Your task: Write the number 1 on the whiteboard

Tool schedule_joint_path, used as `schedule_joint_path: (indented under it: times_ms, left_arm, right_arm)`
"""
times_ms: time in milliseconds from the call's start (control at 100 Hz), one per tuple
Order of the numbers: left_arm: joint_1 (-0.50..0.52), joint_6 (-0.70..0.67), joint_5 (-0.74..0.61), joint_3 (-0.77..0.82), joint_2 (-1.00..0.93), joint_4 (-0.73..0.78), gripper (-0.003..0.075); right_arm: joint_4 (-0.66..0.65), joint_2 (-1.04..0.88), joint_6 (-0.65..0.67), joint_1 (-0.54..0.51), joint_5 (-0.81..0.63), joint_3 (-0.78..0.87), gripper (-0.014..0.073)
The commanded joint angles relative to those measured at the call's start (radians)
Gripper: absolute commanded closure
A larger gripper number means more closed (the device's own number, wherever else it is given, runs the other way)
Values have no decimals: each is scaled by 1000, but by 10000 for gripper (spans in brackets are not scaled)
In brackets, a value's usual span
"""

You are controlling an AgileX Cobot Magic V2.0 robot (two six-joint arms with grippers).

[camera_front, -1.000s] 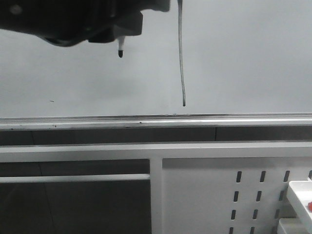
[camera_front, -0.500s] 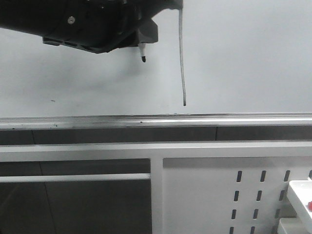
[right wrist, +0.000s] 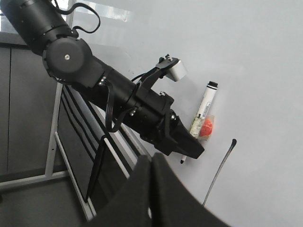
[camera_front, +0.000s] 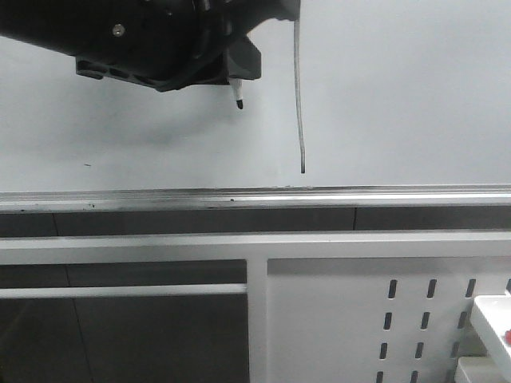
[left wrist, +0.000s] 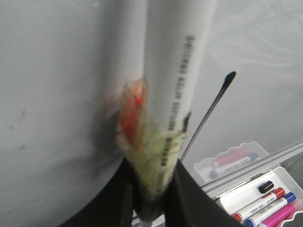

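My left gripper [left wrist: 154, 198] clamps a white cylindrical marker [left wrist: 173, 80], tip just beside the thin dark number 1 [camera_front: 299, 96], pale glossy whiteboard [camera_front: 415, 96] open rightward above its silver rail, right gripper [right wrist: 150, 163] pinched shut.

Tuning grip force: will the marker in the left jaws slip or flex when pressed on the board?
The marker looks like a rigid plastic barrel, so it probably won't flex. Its smooth round body could slide or twist, though the left gripper clamps a taped section, probably adding friction. The glossy whiteboard likely gives little drag.
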Motion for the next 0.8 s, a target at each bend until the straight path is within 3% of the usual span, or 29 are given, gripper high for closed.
schedule_joint_path:
  times_ms: [0,790]
  left_arm:
    - [18,-20,-115,-39,-23,-13,740]
    - [63,-20,-65,-87,-21,-13,739]
  right_arm:
    - [18,10,2,-5,-52,-24,652]
    - [27,12,3,-5,-51,1,652]
